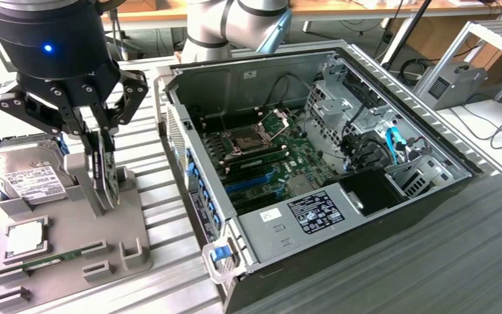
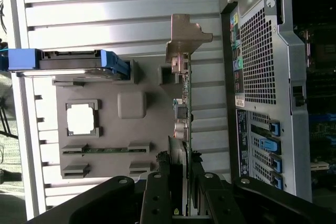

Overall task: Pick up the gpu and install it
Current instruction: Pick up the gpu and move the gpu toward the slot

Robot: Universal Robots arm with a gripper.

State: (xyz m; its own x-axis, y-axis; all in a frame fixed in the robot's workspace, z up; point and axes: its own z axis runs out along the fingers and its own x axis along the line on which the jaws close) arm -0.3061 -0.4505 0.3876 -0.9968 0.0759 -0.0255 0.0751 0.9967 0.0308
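The gpu (image 1: 104, 171) stands on edge at the grey holder (image 1: 102, 248) to the exterior view's left of the open computer case (image 1: 260, 226). My gripper (image 1: 95, 136) is directly above the card, with its black fingers (image 1: 117, 110) pressed against both faces near the upper edge. In the wrist view the gpu (image 2: 184, 103) runs edge-on away from my gripper (image 2: 181, 184), and its silver end bracket (image 2: 185, 38) is at the far end. Whether its lower edge still rests in the holder's slot I cannot tell.
On the holder lie a hard drive (image 1: 26, 175), a CPU (image 1: 26, 238) and a RAM stick (image 1: 52, 260). The case's motherboard (image 1: 264, 163) faces up with blue slots (image 1: 249, 181). The case's rear wall (image 2: 262, 77) is close beside the card. The slatted metal table (image 1: 391, 275) extends around the case.
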